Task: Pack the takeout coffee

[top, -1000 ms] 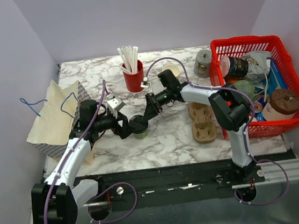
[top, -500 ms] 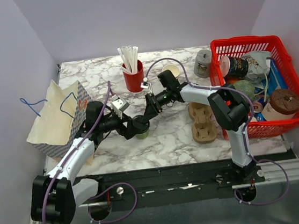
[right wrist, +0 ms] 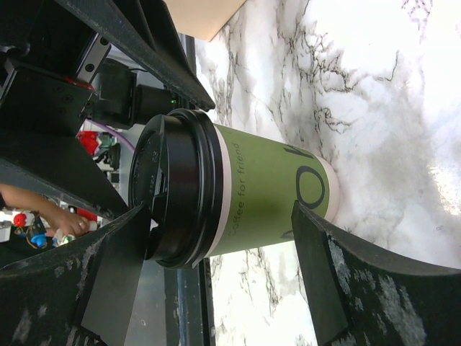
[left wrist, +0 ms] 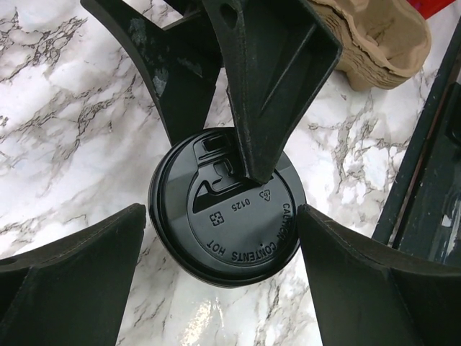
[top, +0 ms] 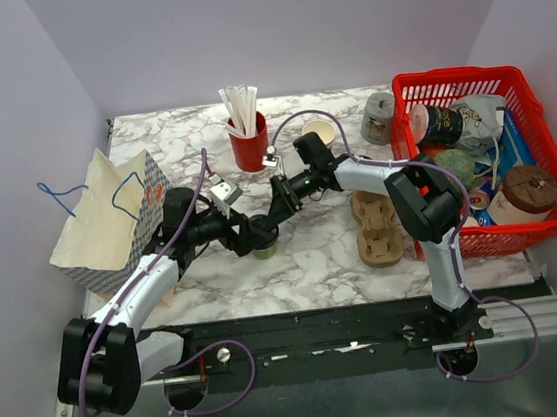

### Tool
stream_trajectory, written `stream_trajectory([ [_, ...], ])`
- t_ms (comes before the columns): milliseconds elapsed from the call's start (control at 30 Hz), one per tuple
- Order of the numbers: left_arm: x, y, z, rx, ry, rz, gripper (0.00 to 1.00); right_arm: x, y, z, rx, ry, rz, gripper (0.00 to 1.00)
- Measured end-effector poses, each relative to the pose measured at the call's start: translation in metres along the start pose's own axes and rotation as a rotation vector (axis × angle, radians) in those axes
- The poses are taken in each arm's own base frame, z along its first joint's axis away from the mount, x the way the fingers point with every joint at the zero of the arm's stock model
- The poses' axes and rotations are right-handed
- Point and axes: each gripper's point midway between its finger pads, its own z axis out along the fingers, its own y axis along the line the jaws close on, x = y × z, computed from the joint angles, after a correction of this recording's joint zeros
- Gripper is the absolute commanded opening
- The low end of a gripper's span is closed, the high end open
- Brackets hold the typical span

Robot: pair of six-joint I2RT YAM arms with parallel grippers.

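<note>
As the takeout coffee (right wrist: 274, 191) stands upright on the marble desk (top: 315, 265), its long axis vertical and its black lid (left wrist: 238, 241) already on top, both arms meet over it at the middle of the scene. The left pincer (left wrist: 222, 209) reaches in from the near left and looks straight down on the lid, its jaws spread to the lid's width and flanking the rim on either side. Whether they actually press the rim cannot be told from these views. The right pincer (right wrist: 220, 213) comes in from the far right and is released. One fingertip (left wrist: 258, 169) rests on the lid's top near the sip hole, while the other finger drops beside the cup toward the desk.

The step in hand looks like seating the lid. Both pincers sit at the cup, so neither arm is clearly nearer. A patterned paper bag (top: 109, 218) lies well to the left, on the left arm's side, and a brown pulp tray (top: 376, 227) sits to the right, near the right arm. Any lift probably has to rise along the cup's vertical axis, or the coffee could tip.
</note>
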Motion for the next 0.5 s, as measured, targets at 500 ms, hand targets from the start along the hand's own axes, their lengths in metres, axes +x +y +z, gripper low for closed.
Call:
stream_trajectory([
  [500, 0.0002, -0.0041, 0.0056, 0.023, 0.029, 0.18, 0.93, 0.001, -0.0016, 0.0005, 0.001, 0.001, 0.006, 0.87],
])
